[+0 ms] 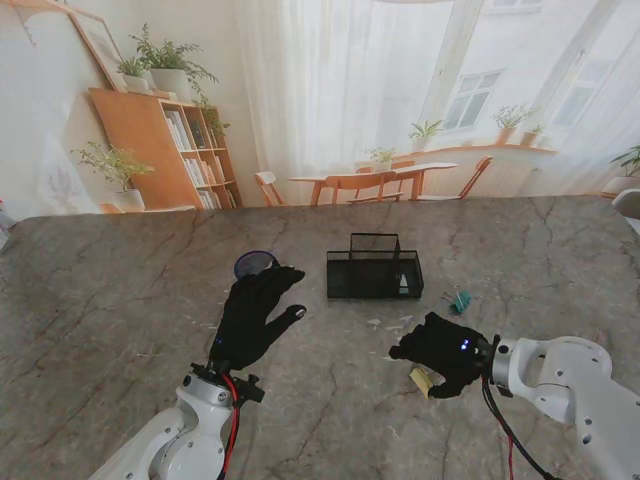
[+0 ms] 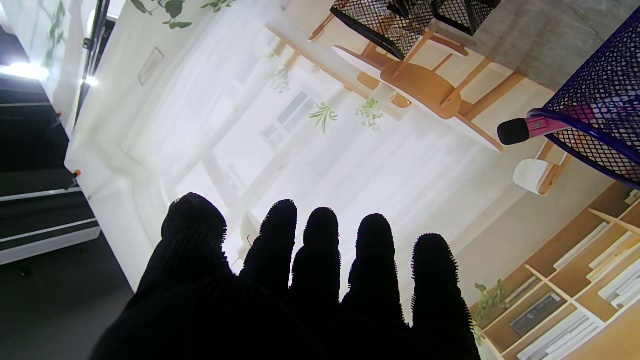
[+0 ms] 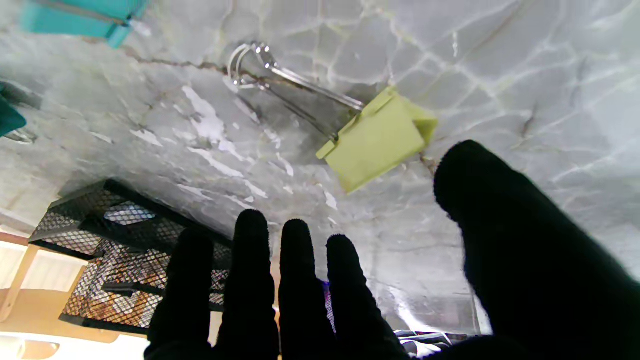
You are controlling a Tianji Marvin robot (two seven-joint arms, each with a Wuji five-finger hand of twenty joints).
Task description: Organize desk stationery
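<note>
Right hand [image 1: 443,352]: black-gloved, palm down over the table on the right, fingers spread and holding nothing; hovers over the yellow-green binder clip with wire handles [image 3: 377,139], thumb [image 3: 500,210] to one side of it, four fingers to the other.
Left hand [image 1: 252,312]: black-gloved, raised off the table on the left, fingers straight and apart, nothing in its grasp.
Grey marble-patterned table [image 1: 120,290]: bears everything named.
Black wire-mesh desk organiser with compartments [image 1: 374,272]: stands mid-table, farther from me than both hands; contents hard to make out.
Round purple wire-mesh pen cup [image 2: 602,100]: just beyond the left fingertips; pink pen with black tip [image 2: 525,129] already inside, poking past the rim.
Two teal binder clips [image 1: 460,301]: loose on the table, just right of the organiser, near the right hand.
Progress: judged partly done; pen is stowed, three clips not yet put away.
Next: likely closing thumb and fingers on the yellow-green clip, then carrying it to the organiser.
Risk: small clip lying flat, may slip from thick gloved fingertips.
</note>
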